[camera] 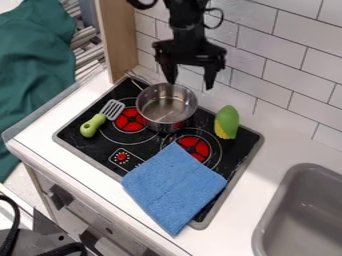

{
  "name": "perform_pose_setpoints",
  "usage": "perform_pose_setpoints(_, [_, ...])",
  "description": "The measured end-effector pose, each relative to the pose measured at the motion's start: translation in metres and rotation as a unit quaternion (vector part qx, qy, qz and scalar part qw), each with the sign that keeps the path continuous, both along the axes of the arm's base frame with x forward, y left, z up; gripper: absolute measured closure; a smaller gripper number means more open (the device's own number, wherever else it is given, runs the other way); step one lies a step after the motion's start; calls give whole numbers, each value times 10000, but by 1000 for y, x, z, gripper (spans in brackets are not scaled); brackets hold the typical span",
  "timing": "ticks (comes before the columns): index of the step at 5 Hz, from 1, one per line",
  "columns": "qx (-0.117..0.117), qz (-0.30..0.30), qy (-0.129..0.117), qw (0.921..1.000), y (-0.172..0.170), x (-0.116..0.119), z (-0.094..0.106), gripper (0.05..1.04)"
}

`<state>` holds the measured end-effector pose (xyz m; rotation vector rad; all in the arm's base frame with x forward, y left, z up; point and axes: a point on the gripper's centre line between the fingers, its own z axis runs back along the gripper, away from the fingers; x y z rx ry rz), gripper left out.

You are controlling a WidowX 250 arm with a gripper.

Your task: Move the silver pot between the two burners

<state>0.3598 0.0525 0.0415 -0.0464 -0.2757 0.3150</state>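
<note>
The tool (191, 85) hangs empty, jaws spread wide as gripping the silver pot (160, 112) would need, seemingly just above it, the pot sitting near the stove's (90, 145) wall-side edge.

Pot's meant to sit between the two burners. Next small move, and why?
I'd lower the pincer over the near-by rim of the silver pot, probably one finger inside. It hangs open by the pot's far rim, not gripping, and the pot looks set back from the line joining the left burner and right burner.
</note>
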Motion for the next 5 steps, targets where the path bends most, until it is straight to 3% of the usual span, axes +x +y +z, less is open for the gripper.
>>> perform_pose_setpoints(1, [105,-147,-21,9998,-6,-14,18,73])
perform_pose_setpoints(3, [449,-385,470,9971,-8,-64,22,77])
perform_pose_setpoints(5, [499,-447,535,9963,-11,-75,17,77])
